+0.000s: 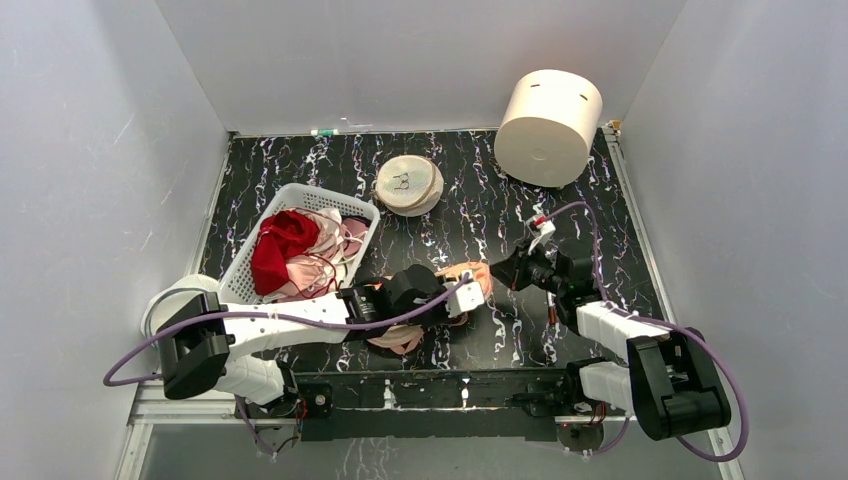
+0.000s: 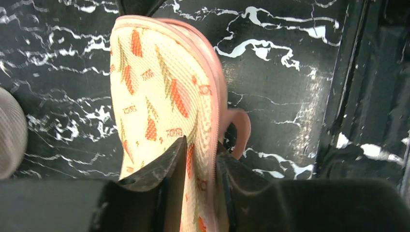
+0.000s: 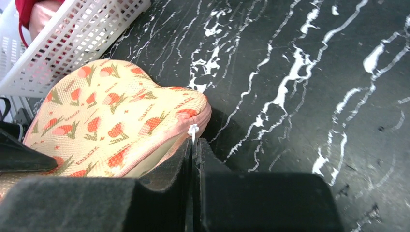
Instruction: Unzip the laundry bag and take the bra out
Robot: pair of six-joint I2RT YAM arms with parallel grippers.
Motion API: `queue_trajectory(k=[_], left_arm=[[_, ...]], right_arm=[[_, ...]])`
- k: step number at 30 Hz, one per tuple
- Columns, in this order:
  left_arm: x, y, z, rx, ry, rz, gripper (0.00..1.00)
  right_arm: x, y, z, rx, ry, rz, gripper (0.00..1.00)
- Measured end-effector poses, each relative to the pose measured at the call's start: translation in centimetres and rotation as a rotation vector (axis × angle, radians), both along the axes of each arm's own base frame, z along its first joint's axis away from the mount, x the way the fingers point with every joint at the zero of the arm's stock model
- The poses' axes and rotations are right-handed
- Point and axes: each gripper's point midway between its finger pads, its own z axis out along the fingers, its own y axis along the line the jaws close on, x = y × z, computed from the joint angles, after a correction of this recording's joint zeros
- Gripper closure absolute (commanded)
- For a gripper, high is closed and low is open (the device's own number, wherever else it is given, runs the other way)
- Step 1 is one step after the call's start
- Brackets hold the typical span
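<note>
Now the right hand pinches the zip pull tight — draw it steadily along the trim while the left hand, narrow, clamps the bag.

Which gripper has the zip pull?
The right gripper, shut on the white zip pull at the bag's end; the left gripper only pinches the bag's edge.

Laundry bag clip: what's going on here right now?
Both arms are working the laundry bag. The left gripper clamps the bag's pink-trimmed edge, while the right gripper is shut on the white zip pull at the other end. The zip looks open there; no bra is out yet.
</note>
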Motion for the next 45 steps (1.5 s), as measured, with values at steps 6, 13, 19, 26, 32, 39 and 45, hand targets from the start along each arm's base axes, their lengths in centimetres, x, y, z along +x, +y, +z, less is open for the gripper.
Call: queue_trajectory(k=[6,13,19,26,32,39,45], left_arm=[[-0.1,-0.1,0.0,-0.059,0.104,0.121,0.21],[0.1,-1.7,1.3,-0.154,0.200,0.210,0.06],[4.2,-5.4,2.7,-0.227,0.205,0.428,0.08],[7.2,-5.8,-0.9,-0.168,0.124,0.600,0.07],[7.8,-5.7,-2.0,-0.153,0.069,0.650,0.17],[8.0,-5.8,-2.5,-0.135,0.047,0.665,0.64],[7.9,-5.5,-2.5,-0.109,0.028,0.647,0.92]], right_arm=[[-0.5,1.9,1.0,-0.041,-0.116,0.065,1.00],[-0.2,1.9,1.5,-0.067,-0.167,0.057,1.00],[0.0,1.7,1.6,-0.073,-0.171,0.040,1.00],[0.1,1.6,2.2,-0.069,-0.190,0.029,1.00],[-0.1,1.5,3.0,-0.064,-0.209,0.023,1.00],[-0.1,1.4,3.0,-0.068,-0.206,0.014,1.00],[-0.1,1.1,2.8,-0.077,-0.199,0.003,1.00]])
